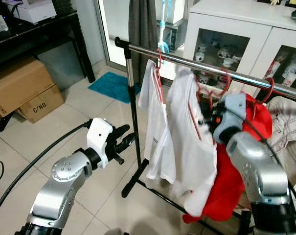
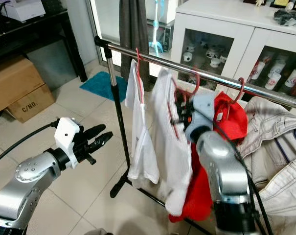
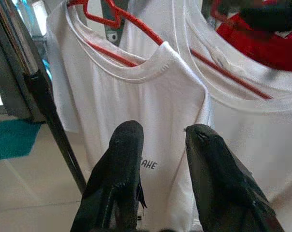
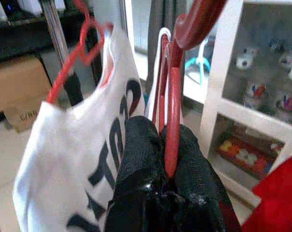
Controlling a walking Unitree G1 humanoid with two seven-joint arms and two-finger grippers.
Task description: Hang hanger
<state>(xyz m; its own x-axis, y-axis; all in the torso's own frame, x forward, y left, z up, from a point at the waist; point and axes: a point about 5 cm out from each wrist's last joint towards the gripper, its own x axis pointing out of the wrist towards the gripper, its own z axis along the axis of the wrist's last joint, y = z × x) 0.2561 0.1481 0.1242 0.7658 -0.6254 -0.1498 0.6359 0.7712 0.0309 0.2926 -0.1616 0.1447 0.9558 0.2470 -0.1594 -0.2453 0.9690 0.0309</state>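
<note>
At the far left of the left eye view, brown cardboard boxes (image 1: 20, 90) sit on the tiled floor under a dark table (image 1: 40, 32), and a teal mat (image 1: 113, 86) lies further back. In the lower left of the frame the left gripper (image 1: 125, 142) is raised in free air, pointing toward the black upright post (image 1: 133, 117) of the clothes rack. Its two black fingers (image 3: 119, 169) stand apart with nothing between them; in the left wrist view a white T-shirt (image 3: 146, 125) with small dark letters hangs just beyond them.

The chrome rail (image 1: 211, 68) runs from the upper middle of the frame down toward the right edge. The first white T-shirt hangs from it on a thin red hanger, near the post. Beside it, in the middle of the frame, hangs a second white shirt (image 1: 192, 147) on the red hanger (image 4: 172, 106), whose hook is just at the rail; I cannot tell if it already rests on it.

The right gripper (image 4: 167, 145) is at this hanger, right of the middle of the frame, just under the rail. In the right wrist view its fingers are clenched on the red neck of the hanger, which rises straight up from between them, with the white cloth with black letters touching the fingers on one side.

Behind the right arm hangs a red garment (image 1: 231, 186). In the upper right stands a white cabinet (image 1: 245, 19) with glass doors.
</note>
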